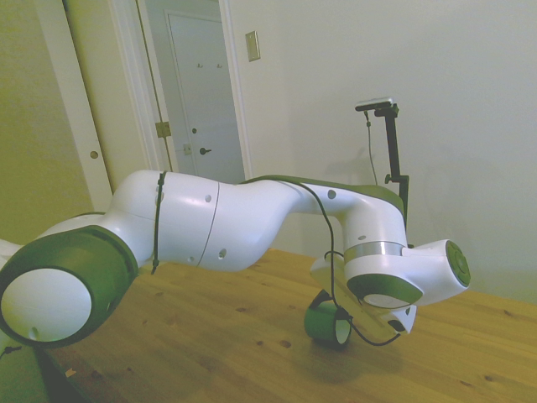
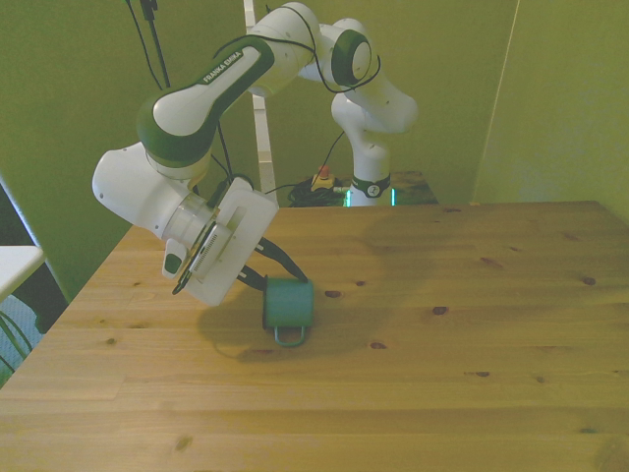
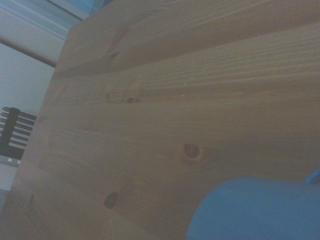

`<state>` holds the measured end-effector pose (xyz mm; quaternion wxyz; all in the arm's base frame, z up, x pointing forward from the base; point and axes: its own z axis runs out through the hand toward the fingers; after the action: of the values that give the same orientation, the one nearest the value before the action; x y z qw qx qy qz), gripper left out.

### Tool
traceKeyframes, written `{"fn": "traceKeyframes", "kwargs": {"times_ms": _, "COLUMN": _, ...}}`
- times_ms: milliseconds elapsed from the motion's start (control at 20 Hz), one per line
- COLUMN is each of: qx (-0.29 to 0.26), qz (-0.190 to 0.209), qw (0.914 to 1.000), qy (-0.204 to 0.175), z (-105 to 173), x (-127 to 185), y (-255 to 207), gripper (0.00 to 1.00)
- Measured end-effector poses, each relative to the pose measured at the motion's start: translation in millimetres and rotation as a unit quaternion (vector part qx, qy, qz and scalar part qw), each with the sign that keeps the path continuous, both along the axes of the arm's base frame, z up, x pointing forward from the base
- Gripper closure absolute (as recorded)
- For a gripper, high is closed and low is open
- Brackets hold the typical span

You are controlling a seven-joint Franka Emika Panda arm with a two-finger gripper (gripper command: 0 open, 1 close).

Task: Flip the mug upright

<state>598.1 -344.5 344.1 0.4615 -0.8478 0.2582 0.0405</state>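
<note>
Pale walls and a white panelled door (image 1: 197,92) stood behind a knotty wooden table (image 2: 452,374), and on its boards lay the mug (image 2: 288,303), teal-green and on its side toward the front view's left, its loop handle (image 2: 289,335) flat against the wood and pointing at that camera. In the side view its white inside and thin dark rim faced the gripper. The white arm (image 1: 210,222) was bent low over the table, and the gripper (image 2: 271,271) was down at the mug's open end, with dark fingers showing on either side of the rim wall; whether they were pressing the wall or standing just off it could not be told from these views. The wrist view caught only a blurred curve of the mug's side and bare planks. Judged by its look, the mug seemed light, stiff and smooth-glazed, so it would likely roll or slip under a loose pinch; a hold across the cylinder wall near the rim, clear of the handle, looked soundest for tipping it onto its bottom
</note>
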Motion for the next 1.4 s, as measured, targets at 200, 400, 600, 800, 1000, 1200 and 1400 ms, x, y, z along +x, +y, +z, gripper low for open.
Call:
{"fn": "traceKeyframes", "kwargs": {"times_ms": 200, "qx": 0.002, "qz": 0.003, "qw": 1.0000, "qy": 0.000, "z": 0.7, "x": 0.8, "y": 2.0, "gripper": 1.00}}
{"fn": "traceKeyframes", "kwargs": {"times_ms": 400, "qx": 0.001, "qz": 0.004, "qw": 1.0000, "qy": -0.003, "z": 4.0, "x": 1.4, "y": 2.4, "gripper": 1.00}}
{"fn": "traceKeyframes", "kwargs": {"times_ms": 600, "qx": -0.011, "qz": 0.003, "qw": 0.9998, "qy": -0.018, "z": 25.0, "x": 3.2, "y": 3.8, "gripper": 1.00}}
{"fn": "traceKeyframes", "kwargs": {"times_ms": 800, "qx": -0.058, "qz": -0.007, "qw": 0.9974, "qy": -0.042, "z": 63.5, "x": 6.3, "y": 12.5, "gripper": 1.00}}
{"fn": "traceKeyframes", "kwargs": {"times_ms": 1000, "qx": -0.162, "qz": -0.016, "qw": 0.9849, "qy": -0.061, "z": 102.5, "x": 11.1, "y": 41.8, "gripper": 1.00}}
{"fn": "traceKeyframes", "kwargs": {"times_ms": 1200, "qx": -0.264, "qz": -0.036, "qw": 0.9601, "qy": -0.085, "z": 120.8, "x": 9.1, "y": 80.2, "gripper": 1.00}}
{"fn": "traceKeyframes", "kwargs": {"times_ms": 1400, "qx": -0.358, "qz": -0.067, "qw": 0.9254, "qy": -0.106, "z": 115.8, "x": -2.9, "y": 113.7, "gripper": 1.00}}
